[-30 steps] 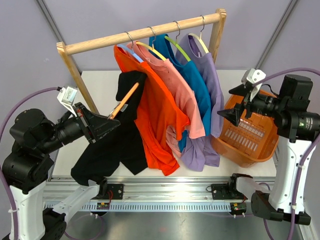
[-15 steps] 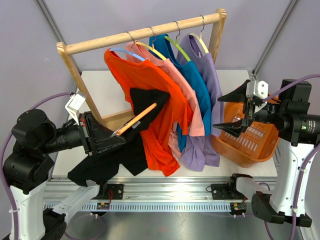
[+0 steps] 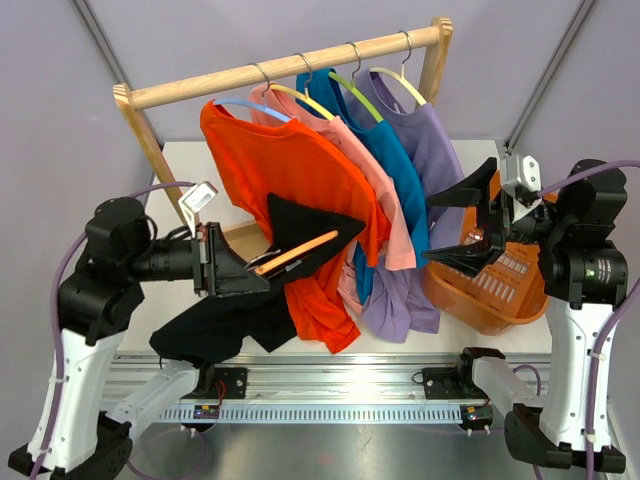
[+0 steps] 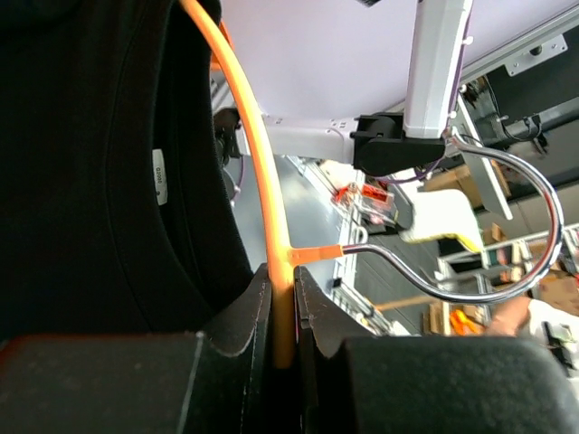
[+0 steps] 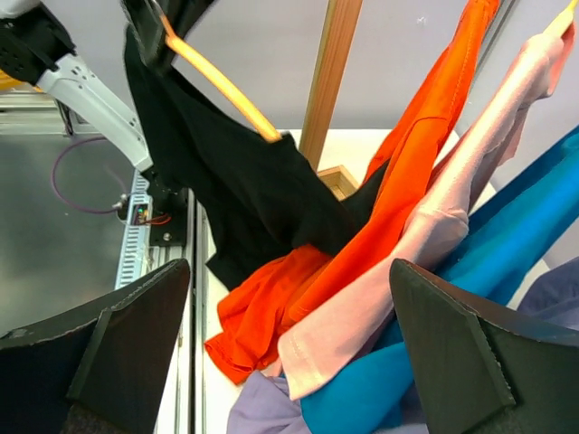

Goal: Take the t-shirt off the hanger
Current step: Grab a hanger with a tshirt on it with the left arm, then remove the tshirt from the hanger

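Overhead view of a white table [image 3: 190,165] with a robot arm at each near corner. The left gripper [image 3: 262,272] was clenched on the middle of an orange hanger [image 3: 305,249], its two black fingers pinching the thin bar just beside the hanger's metal hook [image 4: 507,235]. The hook hung free in the air, away from the wooden rail [image 3: 290,65]. The hanger was held near the middle of the scene, tilted with its right end higher, in front of the hanging clothes.

The black t-shirt [image 3: 225,320] was on that hanger: one shoulder was draped over the raised right end, and the rest sagged down and to the left beneath the gripper, toward the near left part of the table. In the left wrist view its collar and inner label lay against the left side of the hanger bar.

On the rail at the far side hung four shirts, from left to right: an orange t-shirt [image 3: 290,170], a pink one [image 3: 390,215], a blue one [image 3: 385,150] and a purple one [image 3: 440,165].

The right gripper [image 3: 432,230] was spread wide and grasping nothing, pointing left toward the purple shirt, above an orange basket [image 3: 510,285] at the table's right
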Motion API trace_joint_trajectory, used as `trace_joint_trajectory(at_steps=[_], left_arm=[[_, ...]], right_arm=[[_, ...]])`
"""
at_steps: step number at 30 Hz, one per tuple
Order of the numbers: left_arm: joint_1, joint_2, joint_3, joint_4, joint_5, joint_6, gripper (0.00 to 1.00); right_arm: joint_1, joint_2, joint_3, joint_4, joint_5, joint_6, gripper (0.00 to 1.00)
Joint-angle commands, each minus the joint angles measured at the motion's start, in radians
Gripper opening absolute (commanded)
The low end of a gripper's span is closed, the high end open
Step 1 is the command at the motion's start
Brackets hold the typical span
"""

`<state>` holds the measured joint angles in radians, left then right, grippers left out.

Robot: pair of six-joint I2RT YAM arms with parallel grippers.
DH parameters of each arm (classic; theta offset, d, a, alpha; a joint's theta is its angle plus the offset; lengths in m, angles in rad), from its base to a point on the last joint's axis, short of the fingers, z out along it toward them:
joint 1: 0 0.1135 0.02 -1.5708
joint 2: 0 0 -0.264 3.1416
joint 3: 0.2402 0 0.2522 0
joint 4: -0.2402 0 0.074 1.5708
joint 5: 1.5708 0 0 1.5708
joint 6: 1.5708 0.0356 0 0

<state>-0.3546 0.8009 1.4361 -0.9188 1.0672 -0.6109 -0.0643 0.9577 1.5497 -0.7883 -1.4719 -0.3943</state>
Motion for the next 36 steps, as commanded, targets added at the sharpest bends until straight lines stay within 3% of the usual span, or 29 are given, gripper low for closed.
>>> trace_joint_trajectory(at_steps=[1,5,6,10,12,16,22,29,36], left_arm=[[-0.021,0.056,-0.008,0.155,0.070,-0.006,0.00],[-0.073,0.167,0.017,0.179,0.059,0.040,0.00],[-0.096,0.210,0.027,0.182,0.056,0.048,0.00],[-0.159,0.297,0.069,0.160,0.050,0.094,0.00],[-0.194,0.320,0.083,0.144,0.031,0.106,0.00],[-0.239,0.348,0.069,0.164,0.011,0.103,0.00],[-0.256,0.406,0.112,0.143,0.010,0.138,0.00],[-0.279,0.474,0.168,0.120,0.019,0.161,0.00],[-0.284,0.497,0.195,0.074,0.030,0.192,0.00]], right_arm=[[0.014,0.006,-0.037,0.162,-0.094,0.153,1.00],[0.027,0.015,-0.077,0.138,-0.042,0.102,0.99],[0.035,0.025,-0.073,0.062,-0.021,0.062,0.99],[0.151,0.082,-0.008,-0.271,0.136,-0.332,1.00],[0.173,0.085,0.000,-0.348,0.179,-0.403,0.99],[0.188,0.038,-0.065,-0.279,0.203,-0.461,0.99],[0.328,0.111,-0.028,-0.368,0.269,-0.615,0.99],[0.517,0.136,-0.059,-0.140,0.410,-0.514,0.96],[0.609,0.223,-0.025,-0.091,0.470,-0.502,0.85]])
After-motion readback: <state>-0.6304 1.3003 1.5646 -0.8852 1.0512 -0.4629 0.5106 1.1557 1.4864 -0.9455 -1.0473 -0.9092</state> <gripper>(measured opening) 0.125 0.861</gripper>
